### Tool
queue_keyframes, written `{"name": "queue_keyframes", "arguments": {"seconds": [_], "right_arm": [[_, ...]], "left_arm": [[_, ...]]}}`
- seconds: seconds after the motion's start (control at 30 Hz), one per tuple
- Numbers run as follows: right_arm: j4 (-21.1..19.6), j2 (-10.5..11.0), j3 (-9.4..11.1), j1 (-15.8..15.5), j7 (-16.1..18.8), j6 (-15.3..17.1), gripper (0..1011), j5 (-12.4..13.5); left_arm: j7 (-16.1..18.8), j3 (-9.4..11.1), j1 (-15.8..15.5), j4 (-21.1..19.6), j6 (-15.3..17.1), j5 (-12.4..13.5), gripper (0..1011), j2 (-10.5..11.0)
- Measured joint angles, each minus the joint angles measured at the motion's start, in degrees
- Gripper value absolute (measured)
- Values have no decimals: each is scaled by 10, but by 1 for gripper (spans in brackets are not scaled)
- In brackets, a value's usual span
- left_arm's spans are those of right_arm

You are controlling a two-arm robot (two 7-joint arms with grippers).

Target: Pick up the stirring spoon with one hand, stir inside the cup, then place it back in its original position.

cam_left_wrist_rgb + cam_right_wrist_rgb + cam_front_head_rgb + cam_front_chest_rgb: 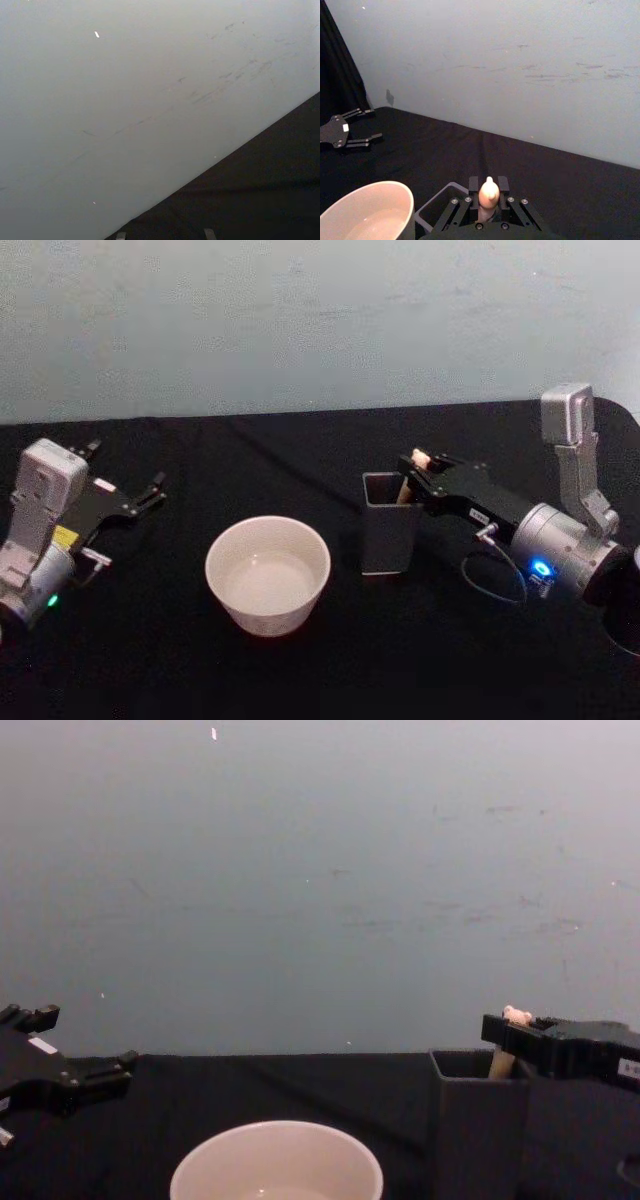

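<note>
1. Apparently at the grasp stage: right gripper (418,466) clamped on the stirring spoon (489,194) handle, just right of the cup (266,612).
2. Stirring spoon standing in the dark holder (388,532), bowl hidden inside.
3. Next: lift straight up clear of the holder walls, shift left over the cup, lower, stir.
4. Left gripper (125,468) parked well left of the cup, fingers spread.

Matt cloth (300,445), a smooth glossy cup (267,575), holder (388,535) seemingly matt plastic.
</note>
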Motion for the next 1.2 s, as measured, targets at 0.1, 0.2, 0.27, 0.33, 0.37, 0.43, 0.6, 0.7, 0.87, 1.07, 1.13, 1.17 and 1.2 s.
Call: {"name": "queue_keyframes", "arguments": {"seconds": [0.1, 0.2, 0.27, 0.33, 0.37, 0.43, 0.6, 0.7, 0.87, 1.07, 1.13, 1.17, 1.2], "right_arm": [[0, 0, 0, 0, 0, 0, 216, 0], [0, 0, 0, 0, 0, 0, 216, 0], [0, 0, 0, 0, 0, 0, 216, 0], [0, 0, 0, 0, 1, 0, 216, 0], [0, 1, -1, 0, 2, -1, 216, 0], [0, 2, -2, 0, 6, -4, 216, 0], [-6, 7, -2, -2, 15, -5, 216, 9], [-11, 9, -2, -3, 17, -5, 216, 14], [-22, 13, 2, -5, 18, -7, 216, 26], [-37, 18, 10, -8, 15, -9, 216, 42], [-43, 20, 14, -9, 15, -10, 216, 49], [-49, 21, 16, -10, 15, -10, 216, 54], [-49, 21, 16, -10, 15, -10, 216, 54]], "left_arm": [[0, 0, 0, 0, 0, 0, 1002, 0], [0, 0, 0, 0, 0, 0, 1002, 0], [0, 0, 0, 0, 0, 0, 1001, 0], [0, 0, 0, 0, 0, 0, 1001, 0], [0, 0, 0, 0, 0, 0, 1001, 0], [0, 0, 0, 0, 0, 0, 1001, 0], [0, 0, 0, 0, 0, 0, 1001, 0], [0, 0, 0, 0, 0, 0, 1001, 0], [0, 0, 0, 0, 0, 0, 1001, 0], [0, 0, 0, 0, 0, 0, 1001, 0], [0, 0, 0, 0, 0, 0, 1001, 0], [0, 0, 0, 0, 0, 0, 1001, 0], [0, 0, 0, 0, 0, 0, 1001, 0]]}}
